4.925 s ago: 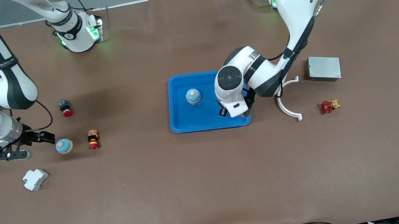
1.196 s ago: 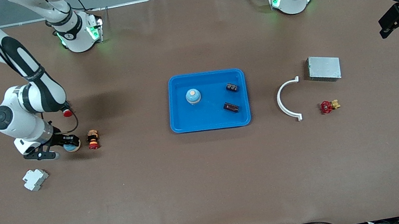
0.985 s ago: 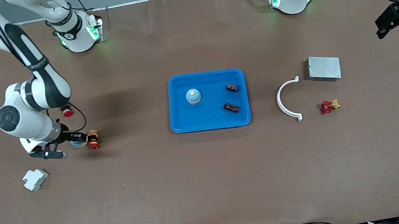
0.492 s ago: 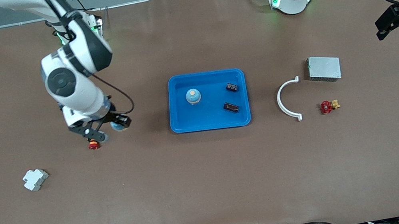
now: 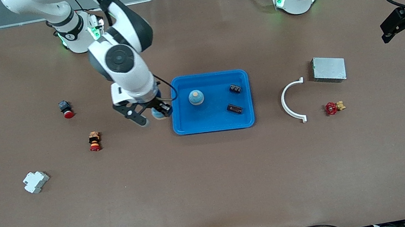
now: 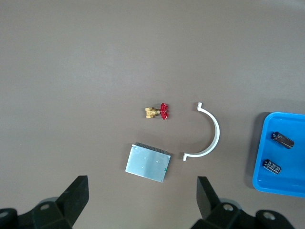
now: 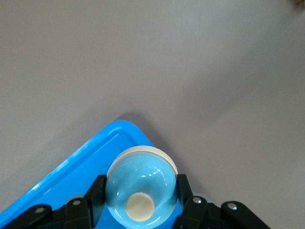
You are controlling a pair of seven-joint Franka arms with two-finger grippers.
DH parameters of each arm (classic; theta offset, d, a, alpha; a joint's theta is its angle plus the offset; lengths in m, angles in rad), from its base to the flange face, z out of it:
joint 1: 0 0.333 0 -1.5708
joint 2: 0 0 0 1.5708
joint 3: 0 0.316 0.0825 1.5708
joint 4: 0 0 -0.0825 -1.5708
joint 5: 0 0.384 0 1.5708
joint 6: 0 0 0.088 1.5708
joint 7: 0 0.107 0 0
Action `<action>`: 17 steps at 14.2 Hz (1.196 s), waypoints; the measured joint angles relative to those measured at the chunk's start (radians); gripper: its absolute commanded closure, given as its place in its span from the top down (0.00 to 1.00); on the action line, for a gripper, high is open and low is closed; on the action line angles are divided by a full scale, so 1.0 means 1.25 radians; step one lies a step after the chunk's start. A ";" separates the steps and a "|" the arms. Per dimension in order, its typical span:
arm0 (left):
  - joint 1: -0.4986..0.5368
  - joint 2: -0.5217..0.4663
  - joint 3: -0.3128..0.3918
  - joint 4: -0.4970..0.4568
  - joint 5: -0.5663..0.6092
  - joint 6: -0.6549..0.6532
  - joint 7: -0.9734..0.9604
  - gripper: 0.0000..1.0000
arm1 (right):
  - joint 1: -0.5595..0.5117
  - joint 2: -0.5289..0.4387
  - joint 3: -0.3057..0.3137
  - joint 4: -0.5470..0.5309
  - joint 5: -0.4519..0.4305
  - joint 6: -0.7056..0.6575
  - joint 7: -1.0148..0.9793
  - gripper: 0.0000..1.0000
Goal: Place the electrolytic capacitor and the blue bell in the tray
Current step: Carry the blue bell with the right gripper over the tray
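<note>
Your right gripper (image 5: 152, 115) is clamped on a blue bell (image 7: 139, 188) over the tray (image 5: 188, 126) edge at the right arm's end, tray already holds 1 bell (image 5: 196, 97) + 2 capacitors (image 5: 234, 108), left gripper (image 6: 140, 202) waits wide open w/ nothing in it over the table's left-arm end.

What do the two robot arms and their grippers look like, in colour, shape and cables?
Both arms are glossy white with rounded links and black joint sections. Round bases glow green. The right arm has a grey disc cap on its wrist joint and a thin black cable looping beside it. The right gripper and left gripper are black, with two angular fingers each. A black cable arcs above the left gripper.
</note>
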 measured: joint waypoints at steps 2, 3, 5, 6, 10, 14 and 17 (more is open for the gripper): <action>-0.001 0.001 -0.001 -0.001 0.000 0.000 0.000 1.00 | 0.035 0.061 -0.001 0.044 -0.001 0.004 0.074 0.00; -0.001 0.001 -0.001 -0.001 0.000 0.001 0.000 1.00 | 0.049 0.090 -0.002 0.067 -0.001 0.006 0.102 0.00; -0.001 0.001 -0.001 -0.002 0.000 0.001 0.000 1.00 | 0.072 0.147 -0.003 0.111 -0.004 0.008 0.145 0.00; -0.001 0.001 -0.002 -0.002 0.000 0.001 0.000 1.00 | 0.080 0.172 -0.004 0.131 -0.005 0.008 0.161 0.00; -0.001 0.002 -0.002 -0.003 0.000 0.001 0.000 1.00 | 0.095 0.226 -0.007 0.179 -0.006 0.009 0.184 0.00; -0.002 0.002 -0.002 -0.004 0.000 0.001 0.000 1.00 | 0.095 0.235 -0.009 0.185 -0.006 0.029 0.196 0.00; -0.003 0.002 -0.004 -0.004 0.000 0.000 0.000 1.00 | 0.095 0.249 -0.010 0.185 -0.013 0.053 0.201 0.00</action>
